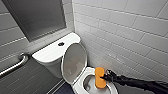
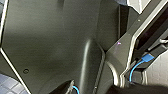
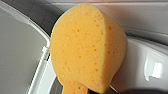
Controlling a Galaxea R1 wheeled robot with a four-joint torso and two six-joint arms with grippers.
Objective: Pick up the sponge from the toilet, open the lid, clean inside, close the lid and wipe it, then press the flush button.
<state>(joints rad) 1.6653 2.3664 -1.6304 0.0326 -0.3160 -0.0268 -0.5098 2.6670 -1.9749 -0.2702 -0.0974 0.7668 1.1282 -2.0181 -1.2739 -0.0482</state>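
The sponge point(image 3: 87, 47) sits closest to the lens in the right wrist view, a porous orange pad with the white toilet seat just behind it. From the head view the sponge point(image 1: 99, 77) stands on end over the wall side of the bowl of the toilet point(image 1: 79, 86). Its upper end is at the rim and its lower end is down inside; whether it presses on the ceramic I cannot tell. The right hand point(image 1: 103, 78) is clamped around the sponge's narrow middle, on a dark arm that comes in from the lower right. The lid point(image 1: 74, 62) is raised, its greyish underside facing the bowl and its back leaning towards the tank point(image 1: 50, 53). The flush button point(image 1: 61, 44) lies dark and round in the middle of the tank top. A metal grab bar point(image 1: 15, 65) runs along the left wall, and white tiles point(image 1: 125, 32) cover the wall beside the toilet.
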